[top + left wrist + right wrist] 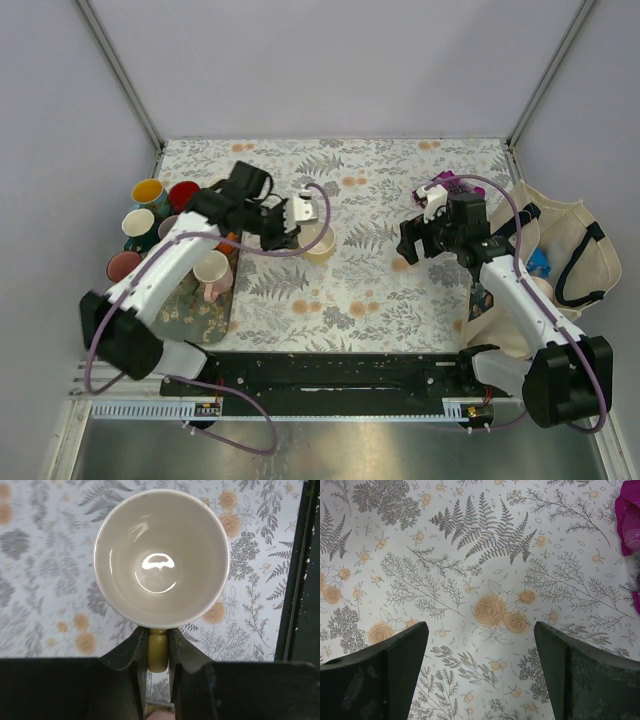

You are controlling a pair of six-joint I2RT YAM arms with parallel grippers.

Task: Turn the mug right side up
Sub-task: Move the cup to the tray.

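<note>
The left gripper (158, 635) is clenched on the handle (158, 656) of the cream mug (161, 555), one finger on each side of it. In the top view the mug (320, 243) sits just right of the tray (200, 315), off its far right corner, over the flowered cloth (400, 300). The left wrist view looks straight down into the mug: the whole rim, the glazed inside and the bottom show, with the cloth spread flat behind it. So the mouth faces up and the mug appears to be upright, or very nearly so.

Its base hangs well above the cloth.

The right gripper (480, 627) is far to the right of the tray, jaws spread wide over bare cloth and holding nothing. It has no part in this step.

My reading is that the turning itself is done, or almost done, and the step in hand is the placing. The next move calls for checking that the mug is level and lowering it gently until the base is flat on the cloth. After that the fingers should part only as far as the handle needs. The arm should then draw back along the line of the handle, towards the tray, and not sideways. A sideways pull could catch the handle and tip the mug over
</note>
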